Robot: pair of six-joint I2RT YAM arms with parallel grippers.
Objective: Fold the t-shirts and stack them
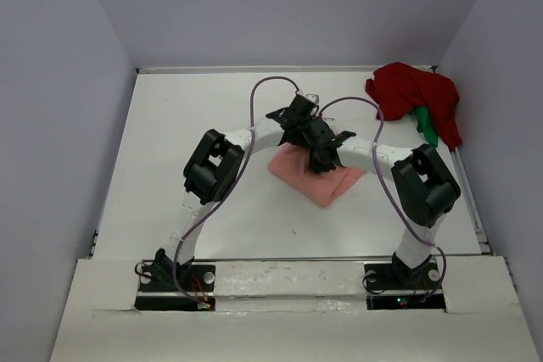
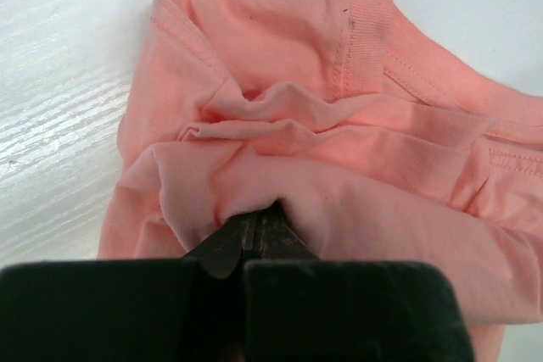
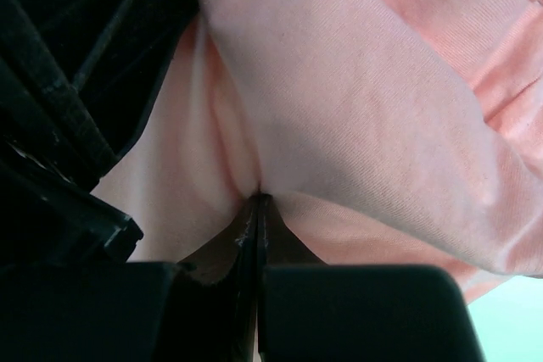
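- The salmon-pink t-shirt lies bunched on the white table, just past the table's middle toward 3 o'clock, under both wrists, which meet above it.
- Left gripper: jaws pressed together on a raised fold of the salmon-pink t-shirt – the cloth puckers into ridges right at the tips. From this wrist the ribbed collar sits toward 1 o'clock, with bare table at 10 o'clock.
- Right gripper: jaws likewise together, clamped on a fold of the same shirt, the cloth draping up and away toward 2 o'clock. The black body of the other arm fills this view at 9 to 11 o'clock, almost touching the cloth.
- The dark red t-shirt sits crumpled in the table's far corner at 2 o'clock, well apart from the pink one.
- A bright green t-shirt pokes out from under the red heap at its 5 o'clock edge – only a strip of it shows.
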